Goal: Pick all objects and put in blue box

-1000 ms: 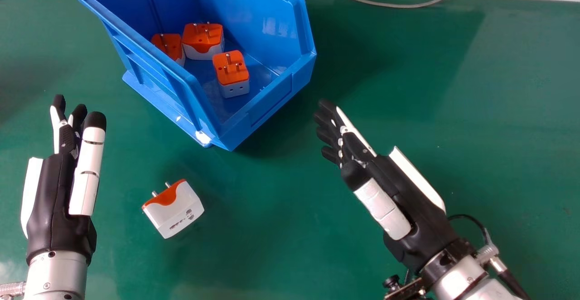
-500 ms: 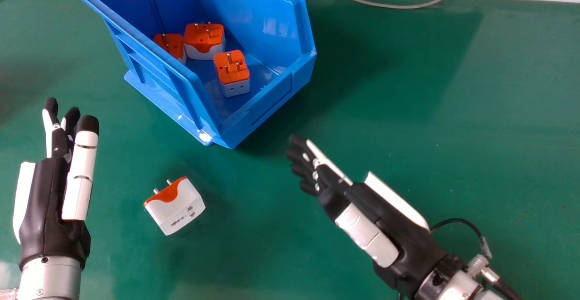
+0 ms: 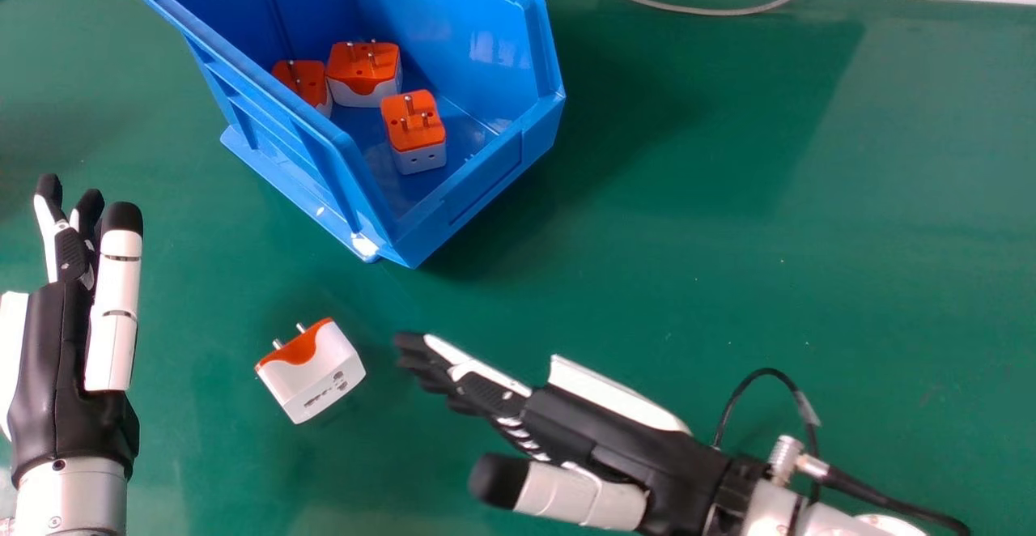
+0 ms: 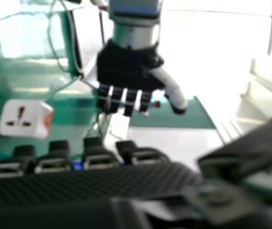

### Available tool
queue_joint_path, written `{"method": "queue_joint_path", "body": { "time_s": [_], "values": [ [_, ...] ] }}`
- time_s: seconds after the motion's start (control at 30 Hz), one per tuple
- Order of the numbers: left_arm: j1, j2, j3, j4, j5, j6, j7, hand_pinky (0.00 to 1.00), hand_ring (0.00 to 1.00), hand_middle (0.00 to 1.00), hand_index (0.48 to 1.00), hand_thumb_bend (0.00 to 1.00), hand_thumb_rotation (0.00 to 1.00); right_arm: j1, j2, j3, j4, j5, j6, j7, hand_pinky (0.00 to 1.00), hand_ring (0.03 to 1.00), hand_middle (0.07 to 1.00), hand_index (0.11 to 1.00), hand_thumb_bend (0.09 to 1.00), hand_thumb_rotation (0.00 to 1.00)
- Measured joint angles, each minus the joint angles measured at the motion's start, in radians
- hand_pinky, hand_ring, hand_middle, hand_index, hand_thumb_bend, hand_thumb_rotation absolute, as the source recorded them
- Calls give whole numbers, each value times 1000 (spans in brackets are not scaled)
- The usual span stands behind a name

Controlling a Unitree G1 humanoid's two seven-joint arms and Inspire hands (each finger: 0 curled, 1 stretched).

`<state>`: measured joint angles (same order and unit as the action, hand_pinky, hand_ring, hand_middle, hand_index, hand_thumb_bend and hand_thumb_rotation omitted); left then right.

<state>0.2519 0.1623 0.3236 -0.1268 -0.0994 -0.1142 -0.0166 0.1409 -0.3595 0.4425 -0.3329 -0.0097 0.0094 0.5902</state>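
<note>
The right robot hand (image 3: 575,427), wide and empty, has swung toward eight o'clock, nearing the loose adapter (image 3: 322,370) from three o'clock (left robot hand (image 3: 58,358), also wide, drifted toward nine).

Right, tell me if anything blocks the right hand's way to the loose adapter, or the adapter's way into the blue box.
Nothing visible stands between the right hand and the loose adapter, only green tabletop. The blue box has its near wall in the way, so the adapter would probably need lifting over.
</note>
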Motion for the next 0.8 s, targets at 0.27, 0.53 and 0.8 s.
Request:
{"method": "queue_joint_path", "body": {
  "time_s": [0.27, 0.53, 0.8],
  "values": [
    [-14, -6, 3, 0, -18, 29, 5, 1000, 1000, 1000, 1000, 502, 921, -117, 33, 69, 19, -117, -13, -12, 994, 1000, 1000, 1000, 689, 993],
    [-12, 5, 4, -1, -19, 40, -18, 1000, 1000, 1000, 1000, 512, 923, -249, 38, 156, 21, -443, -125, -89, 997, 1000, 1000, 999, 719, 778],
    [-6, 13, 11, -6, -22, 45, -46, 1000, 1000, 1000, 1000, 519, 923, -377, 54, 233, 103, -738, -243, -192, 1000, 1000, 1000, 1000, 803, 454]
  ]
}}
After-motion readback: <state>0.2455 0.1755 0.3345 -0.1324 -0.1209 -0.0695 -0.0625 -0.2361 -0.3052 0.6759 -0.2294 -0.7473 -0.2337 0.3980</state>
